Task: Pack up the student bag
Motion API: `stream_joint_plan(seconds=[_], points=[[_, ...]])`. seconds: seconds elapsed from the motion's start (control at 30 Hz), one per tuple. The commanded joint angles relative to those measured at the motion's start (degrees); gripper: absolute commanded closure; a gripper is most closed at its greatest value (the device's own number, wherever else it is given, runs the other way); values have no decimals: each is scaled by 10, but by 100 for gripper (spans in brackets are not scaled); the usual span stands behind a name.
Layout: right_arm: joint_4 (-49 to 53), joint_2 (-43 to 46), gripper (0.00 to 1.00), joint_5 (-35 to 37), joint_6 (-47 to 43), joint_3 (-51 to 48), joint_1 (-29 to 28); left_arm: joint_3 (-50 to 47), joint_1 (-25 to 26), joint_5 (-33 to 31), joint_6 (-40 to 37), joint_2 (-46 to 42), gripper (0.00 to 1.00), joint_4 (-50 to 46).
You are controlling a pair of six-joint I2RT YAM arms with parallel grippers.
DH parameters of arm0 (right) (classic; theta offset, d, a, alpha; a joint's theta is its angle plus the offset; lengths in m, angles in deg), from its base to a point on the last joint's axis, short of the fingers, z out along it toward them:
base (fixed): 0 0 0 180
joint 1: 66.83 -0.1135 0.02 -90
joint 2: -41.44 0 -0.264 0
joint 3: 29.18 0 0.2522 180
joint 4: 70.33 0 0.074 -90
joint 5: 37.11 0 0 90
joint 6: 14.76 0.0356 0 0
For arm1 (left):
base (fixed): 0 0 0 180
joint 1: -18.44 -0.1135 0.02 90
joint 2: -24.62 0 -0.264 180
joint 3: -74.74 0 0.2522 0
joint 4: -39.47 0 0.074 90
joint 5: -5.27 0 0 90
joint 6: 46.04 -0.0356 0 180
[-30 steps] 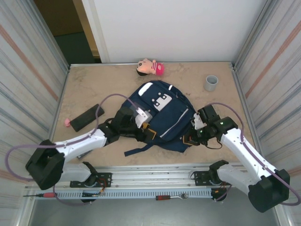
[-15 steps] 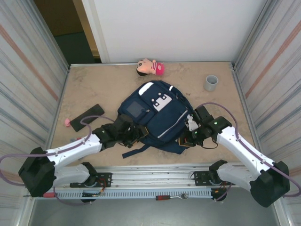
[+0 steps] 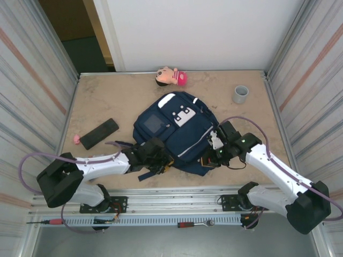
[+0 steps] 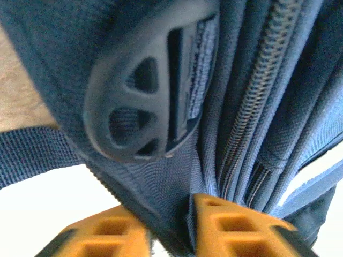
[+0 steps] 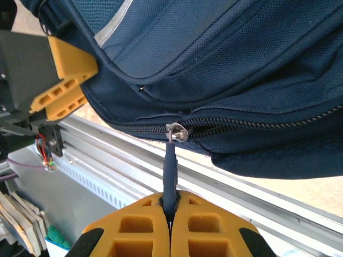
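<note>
Pinching the zipper pull [image 5: 170, 160], right gripper [image 5: 170, 206] sits at the student bag [image 3: 179, 126] near-right corner; zipper runs along its near edge toward left gripper [image 4: 169, 222], clamped on bag fabric.

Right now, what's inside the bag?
Nothing inside can be seen. The bag's navy fabric covers any contents. The right gripper pinches the zip pull, but only a small open gap shows along that zip.

One student bag [image 3: 193, 134], one doll [image 3: 171, 76], one grey cup [image 3: 240, 94] (far right), one black slab [image 3: 99, 133], one small pink lump [image 3: 76, 139].
</note>
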Motion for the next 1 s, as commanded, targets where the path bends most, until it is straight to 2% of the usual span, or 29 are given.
stream_joint_plan(seconds=[0.0, 0.07, 0.1, 0.37, 0.4, 0.53, 0.6, 0.73, 0.97], points=[[-25, 6, 100, -13, 23, -4, -28, 15, -9, -30, -27, -20, 90, -41], [-38, 5, 100, -11, 37, -6, -51, 33, -22, -45, -66, -42, 99, -108], [-44, 4, 100, -8, 45, -7, -62, 33, -32, -50, -80, -52, 100, -125], [-175, -26, 100, 47, 137, -25, -165, 16, -148, -51, -187, -131, 100, -205], [-195, -33, 100, 52, 145, -25, -173, 17, -152, -49, -191, -135, 95, -207], [-247, -68, 100, 77, 156, -19, -203, 10, -139, -21, -174, -147, 65, -206], [-253, -82, 100, 80, 153, -16, -212, 0, -117, -20, -148, -154, 56, -203], [-248, -95, 100, 74, 143, -14, -218, -28, -69, -20, -85, -157, 49, -167], [-216, -94, 100, 67, 124, -8, -218, -43, -23, -20, -35, -109, 48, -96]])
